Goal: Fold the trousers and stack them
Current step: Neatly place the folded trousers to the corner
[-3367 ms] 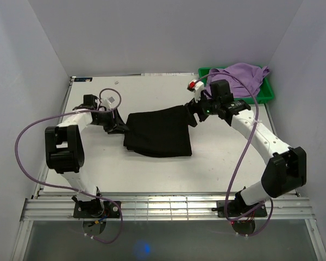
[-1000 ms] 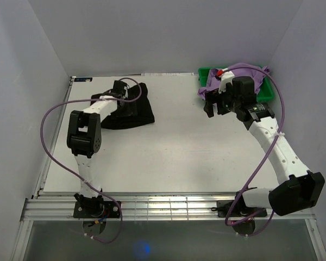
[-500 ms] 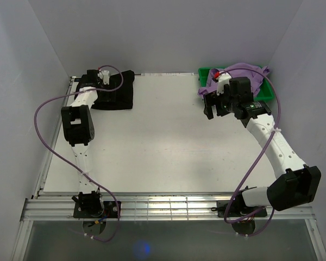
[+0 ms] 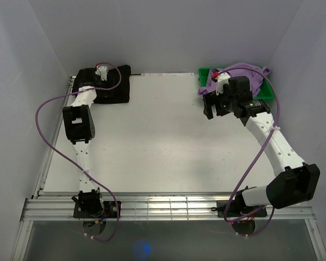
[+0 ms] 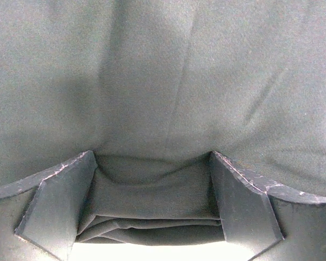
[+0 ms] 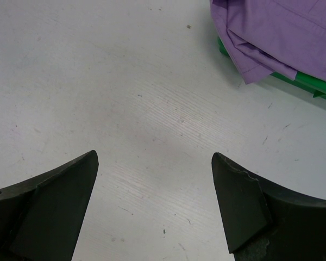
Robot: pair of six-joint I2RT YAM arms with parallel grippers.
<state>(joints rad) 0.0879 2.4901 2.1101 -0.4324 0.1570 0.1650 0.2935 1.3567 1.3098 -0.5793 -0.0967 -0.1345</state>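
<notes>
Left wrist view: the left gripper's (image 5: 152, 157) fingers (image 5: 57, 209) stand wide apart, and the stacked edge of the folded black trousers (image 5: 163, 81) lies in the gap between them. The layers look loose, not pinched. Beyond the fingertips, smooth dark cloth fills the whole picture, so the wrist sits low and close over the bundle.

In the right wrist view the right gripper (image 6: 154, 163) also has its fingers spread, with nothing between them but the bare white table (image 6: 98, 81). Just past them, the lilac purple garment (image 6: 282, 32) spills over the edge of a green bin (image 6: 309, 84).

From the top external view, the trousers form a compact black rectangle in the far left corner of the table, with the left arm stretched out over them. The right arm hovers well apart from them at the far right, beside the bin.

The fold looks finished, and the step in hand seems to be setting the bundle down at its stacking place and letting go. The next move probably calls for the left gripper to rise straight off the cloth, fingers kept wide. A snagged top layer could pull the fold open or drag the bundle out of its corner.
</notes>
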